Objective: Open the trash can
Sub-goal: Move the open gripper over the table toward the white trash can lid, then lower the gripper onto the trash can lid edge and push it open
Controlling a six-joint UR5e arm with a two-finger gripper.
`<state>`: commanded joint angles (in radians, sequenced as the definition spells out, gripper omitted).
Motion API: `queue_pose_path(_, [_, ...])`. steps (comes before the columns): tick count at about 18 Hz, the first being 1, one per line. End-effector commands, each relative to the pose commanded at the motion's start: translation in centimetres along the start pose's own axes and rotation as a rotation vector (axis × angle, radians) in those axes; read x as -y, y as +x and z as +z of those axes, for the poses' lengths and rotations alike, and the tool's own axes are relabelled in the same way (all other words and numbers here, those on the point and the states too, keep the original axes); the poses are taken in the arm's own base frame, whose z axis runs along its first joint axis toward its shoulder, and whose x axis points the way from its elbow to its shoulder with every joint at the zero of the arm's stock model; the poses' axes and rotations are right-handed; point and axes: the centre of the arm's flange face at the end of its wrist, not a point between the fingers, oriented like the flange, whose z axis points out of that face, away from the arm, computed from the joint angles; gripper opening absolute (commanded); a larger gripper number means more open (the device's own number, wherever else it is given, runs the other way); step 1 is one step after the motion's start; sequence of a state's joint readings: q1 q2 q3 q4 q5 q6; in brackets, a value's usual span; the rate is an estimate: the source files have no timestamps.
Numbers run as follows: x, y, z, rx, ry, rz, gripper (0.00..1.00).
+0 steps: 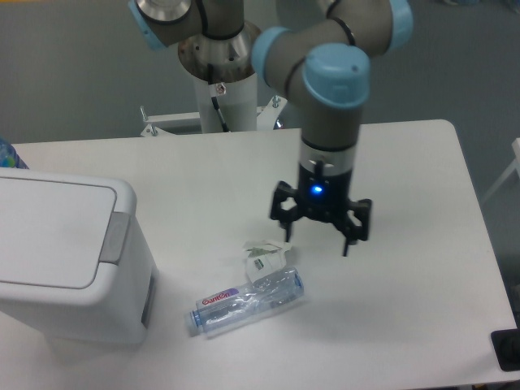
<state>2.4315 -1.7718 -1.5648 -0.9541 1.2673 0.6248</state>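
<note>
The trash can (pixel 73 268) is a large white boxy bin at the left edge of the table. Its flat white lid (pixel 49 231) lies shut, and the grey push latch (pixel 114 237) sits on the lid's right side. My gripper (pixel 317 240) hangs over the middle of the table, well to the right of the bin. It points down with its black fingers spread apart and nothing between them. It touches neither the bin nor the bottle.
A crushed clear plastic bottle (pixel 248 297) with a blue cap and pink label lies between the bin and my gripper. A small crumpled white wrapper (pixel 262 255) lies just above it. The arm's base (pixel 219 81) stands behind the table's far edge.
</note>
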Motion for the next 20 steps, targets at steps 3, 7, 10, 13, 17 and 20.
queue_pose_path(3, [3.0,3.5,-1.3,-0.094,0.085,-0.106,1.0])
queue_pose_path(7, [5.7,7.8,-2.3,-0.145,0.12,-0.149,1.0])
queue_pose_path(10, [6.4,10.5,-2.0,-0.172,0.111,-0.173,1.0])
queue_pose_path(13, [6.0,11.9,-1.1,-0.183,0.085,-0.202,1.0])
queue_pose_path(17, [5.6,12.1,-0.3,-0.188,0.068,-0.205,1.0])
queue_pose_path(20, [5.5,12.1,0.0,-0.187,0.065,-0.206,1.0])
